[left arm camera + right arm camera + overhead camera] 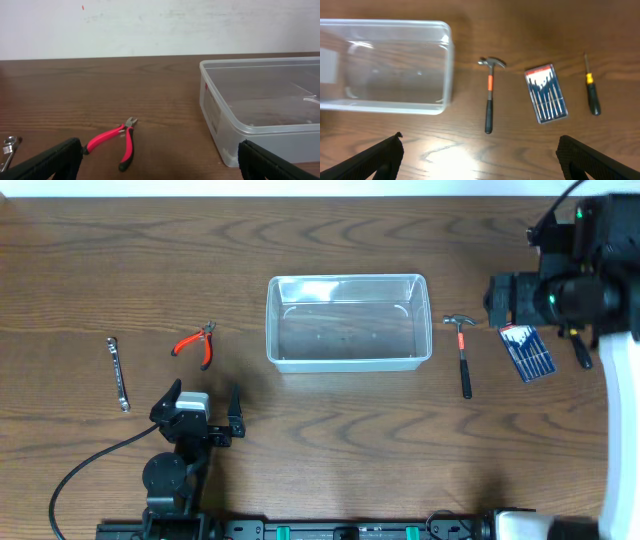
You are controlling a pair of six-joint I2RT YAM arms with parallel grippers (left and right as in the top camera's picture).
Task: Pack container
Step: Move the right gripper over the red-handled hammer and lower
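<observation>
Container (345, 278) sits empty (hammer (465, 365) just beside it); left hand (200, 402) and right hand (480, 157) both spread apart.

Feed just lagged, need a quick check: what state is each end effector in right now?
Left end effector: open, holding nothing.
Right end effector: open, holding nothing.
</observation>
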